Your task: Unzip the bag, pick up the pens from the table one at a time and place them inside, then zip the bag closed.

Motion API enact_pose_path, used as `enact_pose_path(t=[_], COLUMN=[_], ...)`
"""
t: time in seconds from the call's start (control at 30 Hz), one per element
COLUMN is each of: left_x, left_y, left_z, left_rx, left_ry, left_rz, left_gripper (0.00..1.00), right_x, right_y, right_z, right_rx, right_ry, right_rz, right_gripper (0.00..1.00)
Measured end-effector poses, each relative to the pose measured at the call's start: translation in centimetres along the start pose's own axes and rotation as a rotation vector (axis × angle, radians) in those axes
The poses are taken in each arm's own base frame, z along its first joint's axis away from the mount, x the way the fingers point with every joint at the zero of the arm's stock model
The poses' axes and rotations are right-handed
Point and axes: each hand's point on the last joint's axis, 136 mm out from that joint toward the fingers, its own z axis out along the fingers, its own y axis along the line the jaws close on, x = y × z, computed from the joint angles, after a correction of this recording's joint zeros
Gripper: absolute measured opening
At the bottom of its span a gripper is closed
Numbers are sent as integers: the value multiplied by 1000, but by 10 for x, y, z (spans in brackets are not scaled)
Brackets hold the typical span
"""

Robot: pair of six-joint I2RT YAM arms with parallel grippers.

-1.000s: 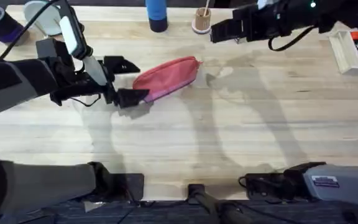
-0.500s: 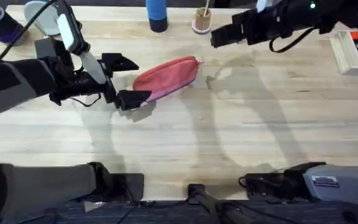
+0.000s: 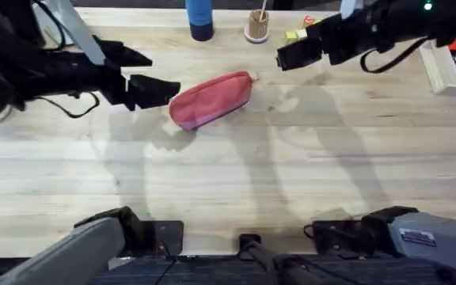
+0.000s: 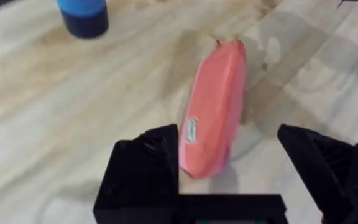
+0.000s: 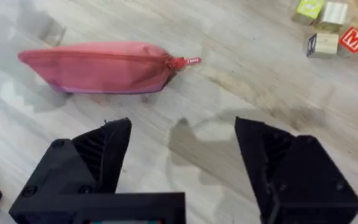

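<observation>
Left gripper (image 3: 141, 73): we hold it wide open and empty, just beside the bag's near end.
Bag (image 3: 210, 99): zipped, lying flat on the table (image 3: 291, 174).
Right gripper (image 3: 291, 55): spread, empty, beyond the zip pull (image 5: 188, 61).

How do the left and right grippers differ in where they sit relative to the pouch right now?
The left gripper sits just off the closed pink-red pouch at its label end; the right gripper hangs farther off, beyond the zip-pull end. The left faces along the pouch's length, the right its side. Both are open and empty.
</observation>
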Motion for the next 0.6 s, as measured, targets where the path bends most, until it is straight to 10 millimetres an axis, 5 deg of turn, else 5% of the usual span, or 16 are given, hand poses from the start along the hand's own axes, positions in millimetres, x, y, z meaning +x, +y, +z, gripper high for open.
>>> enact_pose_path(t=[0.37,0.6], left_x=[-20,-35], left_y=[-25,-30], left_z=[-57,-74], left_rx=[-152,-201], left_ry=[161,163], left_rz=[-205,-237], left_gripper=[993,993], right_x=[-11,-14], right_y=[8,10], right_z=[-35,-45], right_rx=[13,17], right_ry=[-95,-124], right_rz=[-29,-37], right_gripper=[997,998])
